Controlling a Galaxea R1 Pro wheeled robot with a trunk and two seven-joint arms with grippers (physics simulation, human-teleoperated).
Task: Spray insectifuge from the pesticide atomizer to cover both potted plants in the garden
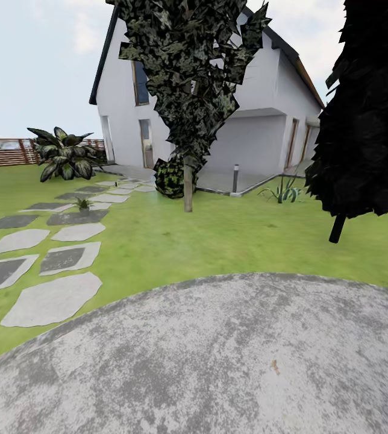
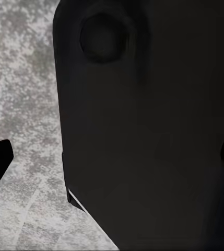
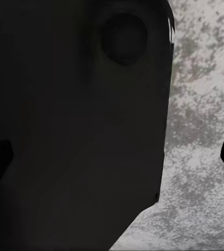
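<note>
I stand on the round grey paved patio (image 1: 218, 355), with green lawn (image 1: 176, 241) beyond it. Grey stepping stones (image 1: 52, 298) run off to my left toward the white house. The white house (image 1: 254, 120) lies behind the dark-leaved tree (image 1: 188, 84).

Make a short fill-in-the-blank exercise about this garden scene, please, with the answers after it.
1. The stepping stones lie on the ____.
2. The round paved patio is ____ in colour.
3. The bollard lamp stands in front of the ____.
4. The slatted fence is seen at the ____ edge of the head view.

Answers: lawn; grey; house; left
</note>
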